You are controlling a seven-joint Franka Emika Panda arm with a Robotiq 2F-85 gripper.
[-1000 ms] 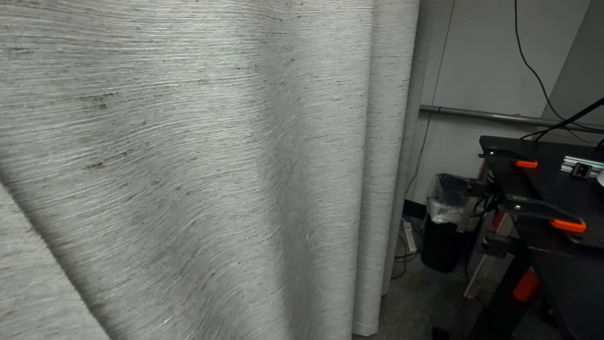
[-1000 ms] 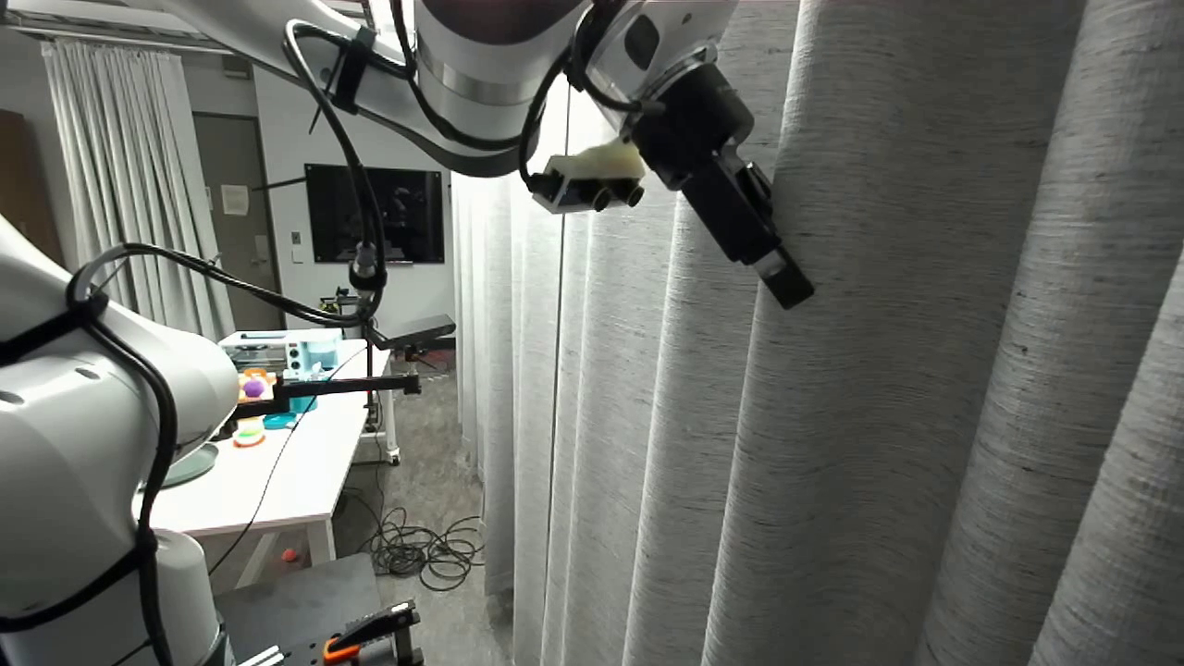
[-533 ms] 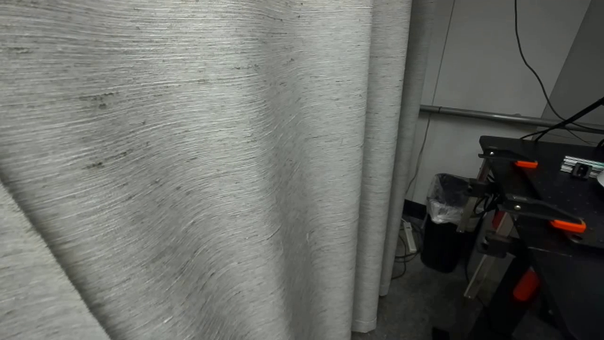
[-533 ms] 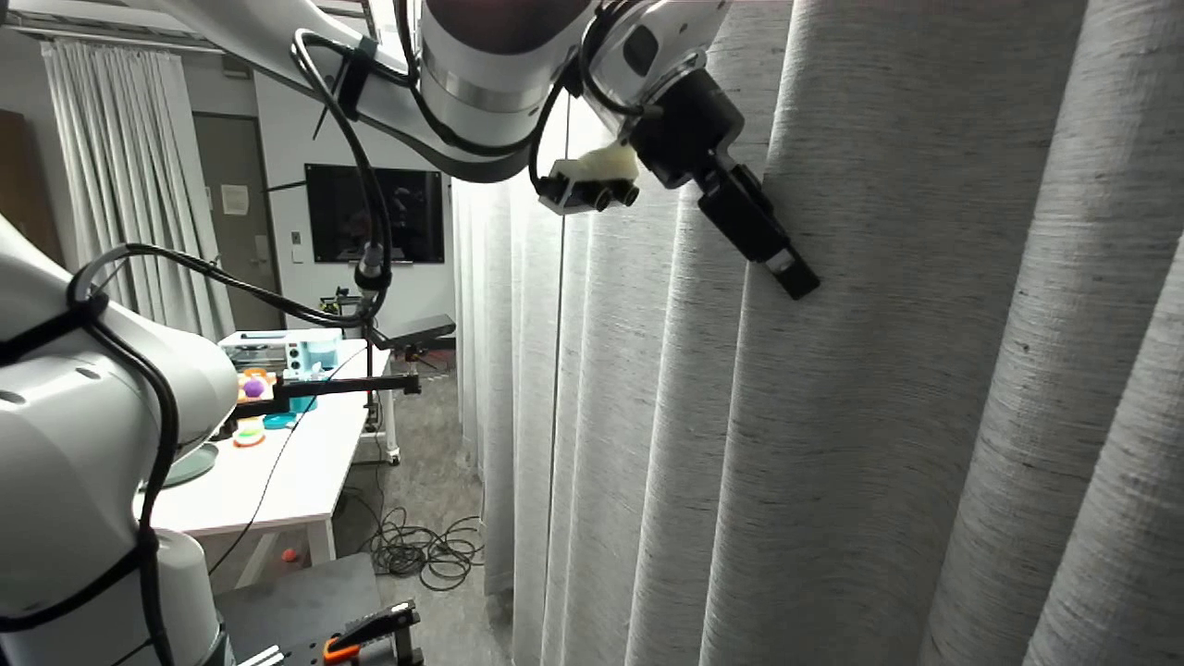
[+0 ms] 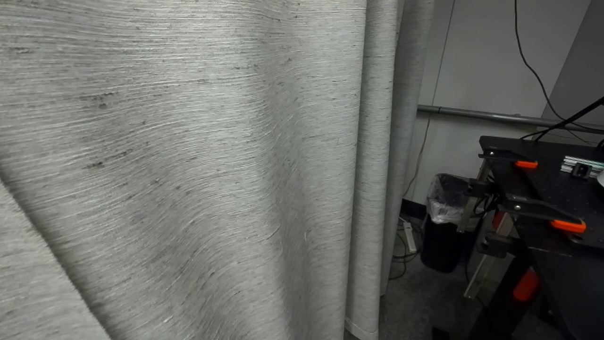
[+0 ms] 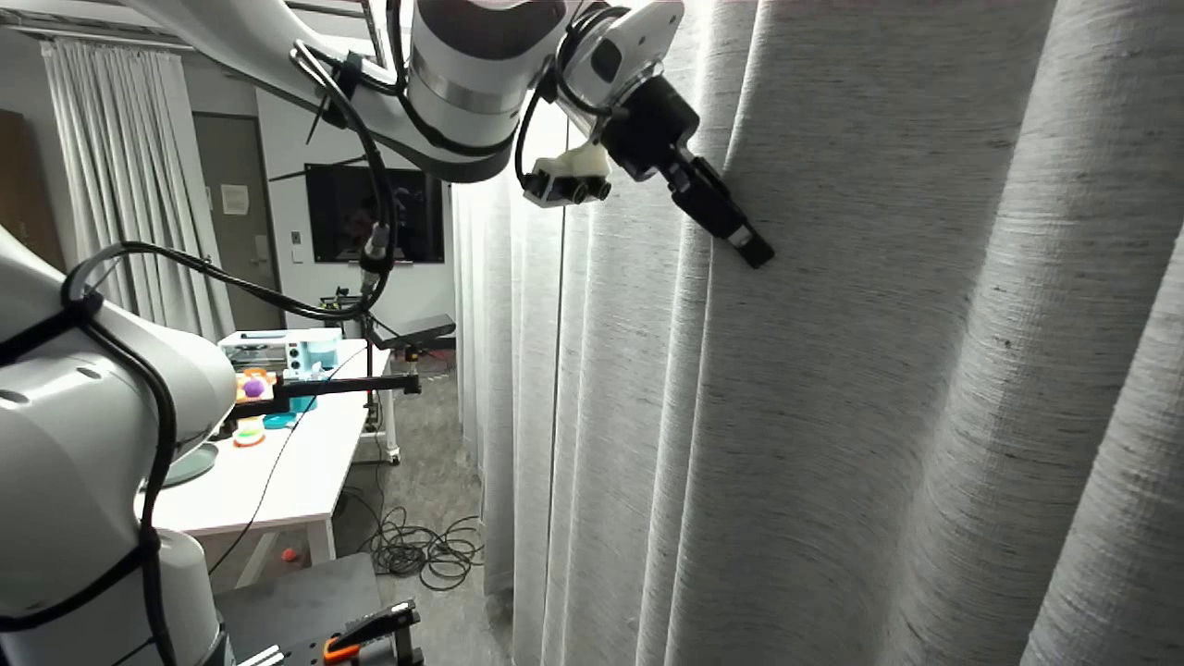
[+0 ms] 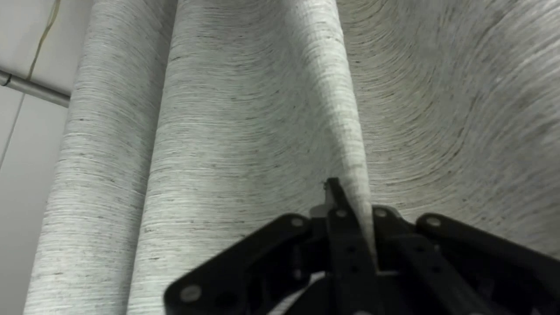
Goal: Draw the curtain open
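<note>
i've got the hand (image 6: 754, 250) pinching the curtain (image 5: 212, 141): my wrist view shows a narrow fold of the fabric running down between its clenched fingers (image 7: 345, 234). my arm (image 6: 481, 83) spans the upper left in an exterior view, with the hand angled down to the right. there the curtain hangs in vertical folds well beyond the right edge of the white desk (image 6: 310, 481), and coiled cables (image 6: 425, 550) lie on the floor (image 6: 430, 462) between, close to that desk's near right corner. in an exterior view i also get the black desk (image 5: 552, 189); the curtain stops short of its left edge, with floor and wall (image 5: 486, 61) showing in the gap. two orange-tipped clamps (image 5: 542, 211) sit along that left edge, and a lined bin (image 5: 443, 245) stands below and left of its far left corner.
</note>
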